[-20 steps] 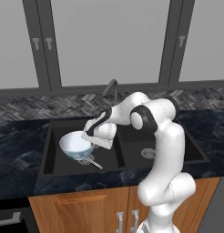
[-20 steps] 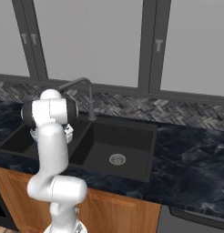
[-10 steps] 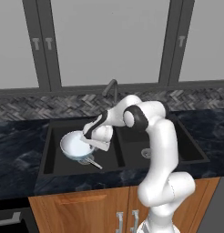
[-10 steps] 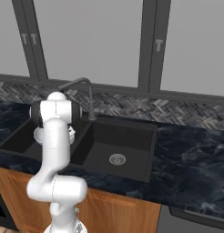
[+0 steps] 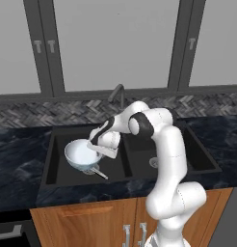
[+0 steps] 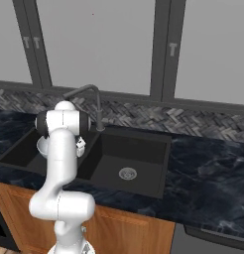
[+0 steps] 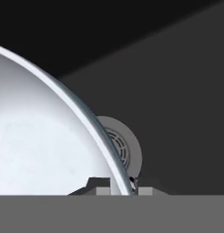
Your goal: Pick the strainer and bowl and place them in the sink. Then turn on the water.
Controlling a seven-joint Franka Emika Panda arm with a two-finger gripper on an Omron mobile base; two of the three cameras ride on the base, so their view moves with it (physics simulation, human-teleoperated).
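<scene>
From the left base camera I see my gripper point(image 5: 93, 146) clamped on the right rim of the bowl point(image 5: 82, 154), which sits in the left basin of the sink point(image 5: 188, 166); the strainer point(image 5: 95, 171) lies under the bowl, its thin handle poking out toward 4 o'clock. From the right base camera the arm hides most of that basin, and the faucet point(image 6: 89, 99) stands at 12 o'clock behind the divider. From the hand camera the bowl rim point(image 7: 93, 125) runs between my fingertips, the drain point(image 7: 127, 150) just behind it
</scene>
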